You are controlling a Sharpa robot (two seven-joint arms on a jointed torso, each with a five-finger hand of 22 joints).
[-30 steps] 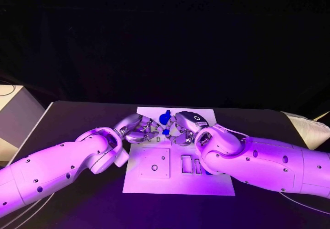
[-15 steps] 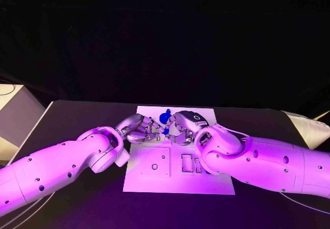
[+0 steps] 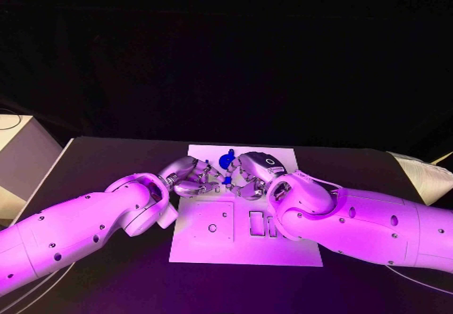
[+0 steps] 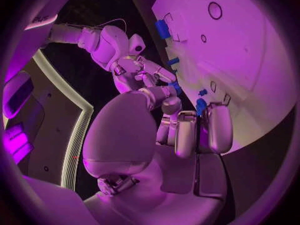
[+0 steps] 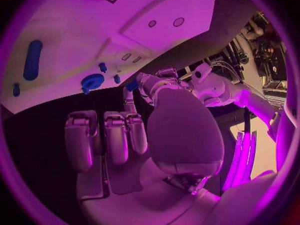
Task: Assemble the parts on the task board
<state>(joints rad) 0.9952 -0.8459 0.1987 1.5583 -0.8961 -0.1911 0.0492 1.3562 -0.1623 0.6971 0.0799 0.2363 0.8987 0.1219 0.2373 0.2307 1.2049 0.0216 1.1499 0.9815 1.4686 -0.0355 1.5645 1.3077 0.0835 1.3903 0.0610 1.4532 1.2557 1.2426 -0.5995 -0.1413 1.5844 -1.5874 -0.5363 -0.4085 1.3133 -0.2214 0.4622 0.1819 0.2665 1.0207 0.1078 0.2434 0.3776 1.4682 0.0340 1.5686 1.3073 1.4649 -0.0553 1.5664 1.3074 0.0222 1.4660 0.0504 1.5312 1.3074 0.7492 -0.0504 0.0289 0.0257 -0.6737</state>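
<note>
The white task board (image 3: 243,245) lies mid-table. My two hands meet over its far end. My right hand pinches a small blue part (image 3: 228,180) at its fingertips; this part (image 5: 131,85) sits at the tips of that hand (image 5: 153,82) in the right wrist view. My left hand has its fingers curled right beside the part; whether they grip it is hidden. A round blue part (image 3: 226,159) lies on the board just beyond the hands. A long blue part (image 5: 31,60) and several small blue pegs (image 5: 102,66) stand on the board.
Rectangular slots (image 3: 256,224) and a square plate with a hole (image 3: 213,227) take up the board's near half, between my forearms. A pale box (image 3: 17,154) stands at the table's left edge and a white object (image 3: 425,176) at its right edge.
</note>
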